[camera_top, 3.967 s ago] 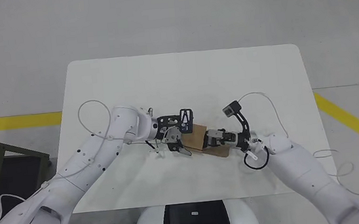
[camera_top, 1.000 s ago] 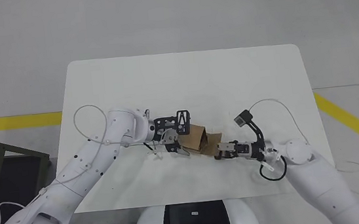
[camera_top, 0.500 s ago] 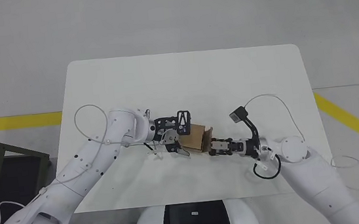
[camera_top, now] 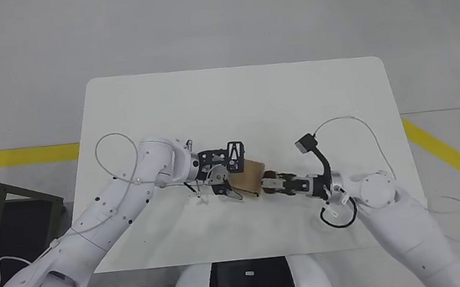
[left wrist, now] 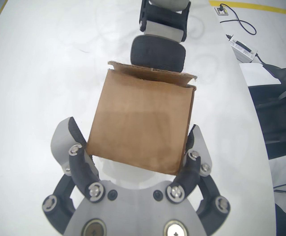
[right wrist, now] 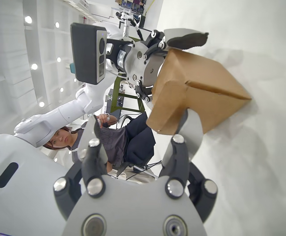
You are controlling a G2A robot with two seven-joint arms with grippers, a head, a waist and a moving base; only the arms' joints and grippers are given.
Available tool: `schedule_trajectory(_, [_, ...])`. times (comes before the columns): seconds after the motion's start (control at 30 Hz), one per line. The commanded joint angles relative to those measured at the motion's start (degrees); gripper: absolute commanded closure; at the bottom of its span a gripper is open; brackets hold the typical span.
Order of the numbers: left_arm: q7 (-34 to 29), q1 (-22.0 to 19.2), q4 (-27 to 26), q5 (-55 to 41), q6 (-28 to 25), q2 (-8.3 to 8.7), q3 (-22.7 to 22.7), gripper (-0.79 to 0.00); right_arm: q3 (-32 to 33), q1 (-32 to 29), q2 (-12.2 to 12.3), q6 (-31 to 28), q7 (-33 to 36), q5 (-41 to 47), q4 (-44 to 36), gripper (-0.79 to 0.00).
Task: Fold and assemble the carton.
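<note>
Top view: squared-up brown carton (camera_top: 251,177) sits between the left hand's open fingers; the splayed right hand (camera_top: 269,182) presses its 3 o'clock flap.

The right gripper (right wrist: 140,118) is spread wide, with one finger (right wrist: 190,129) against the near flap of the brown carton (right wrist: 201,89). The carton is above the white counter (right wrist: 245,174) near its middle. At the carton's nine o'clock, the left gripper (right wrist: 165,64) straddles the far end.

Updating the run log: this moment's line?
carton: above table | left claw: open, around carton | right claw: open, at flap
</note>
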Motion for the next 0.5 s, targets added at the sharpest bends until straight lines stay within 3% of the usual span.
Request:
schedule_trajectory(0.0, [-0.14, -0.04, 0.02, -0.06, 0.00, 0.02, 0.01, -0.785, 0.49, -0.12, 0.09, 0.27, -0.13, -0.16, -0.31, -0.351])
schedule_trajectory(0.3, [-0.47, 0.09, -0.28, -0.22, 0.00, 0.11, 0.03, -0.785, 0.43, 0.77, -0.05, 4.34, -0.85, -0.87, 1.63, -0.314])
schedule_trajectory(0.47, [-0.77, 0.15, -0.36, -0.36, 0.00, 0.18, -0.02, -0.785, -0.30, 1.54, -0.45, 2.56, 0.71, 1.61, 3.16, -0.311])
